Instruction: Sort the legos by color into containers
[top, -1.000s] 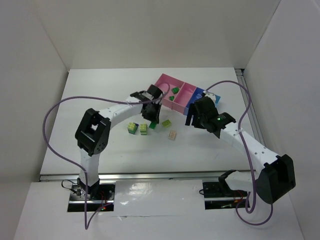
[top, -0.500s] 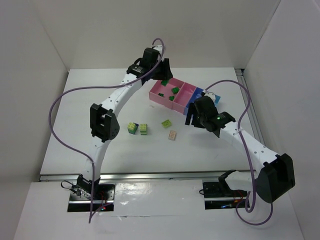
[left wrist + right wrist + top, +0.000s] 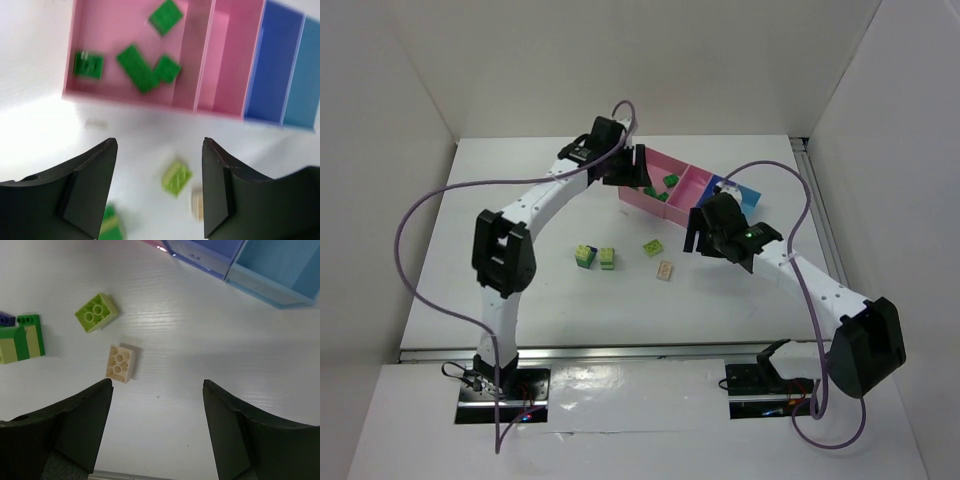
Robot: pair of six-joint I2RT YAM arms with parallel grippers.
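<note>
My left gripper (image 3: pixel 628 168) hangs open and empty just off the near-left edge of the first pink container (image 3: pixel 655 163). In the left wrist view that pink container (image 3: pixel 100 30) holds several dark green legos (image 3: pixel 137 75), and the left gripper (image 3: pixel 160 145) has nothing between its fingers. The second pink container (image 3: pixel 230 55), the dark blue one (image 3: pixel 272 65) and the light blue one (image 3: pixel 305 75) look bare. A lime lego (image 3: pixel 96 312), a cream lego (image 3: pixel 119 363) and green-and-lime stacks (image 3: pixel 20 337) lie on the table. My right gripper (image 3: pixel 157 385) is open above the table to the right of the cream lego.
The four containers form one joined row (image 3: pixel 695 185) at the back right of the white table (image 3: pixel 500 200). Two small brick stacks (image 3: pixel 584 256) (image 3: pixel 607 258) lie side by side mid-table. White walls close in the table on three sides. Purple cables loop above both arms.
My left gripper rose from the table beside the loose bricks, swung back to the first pink container and opened; a green brick left the table. The right arm shifted slightly left.
</note>
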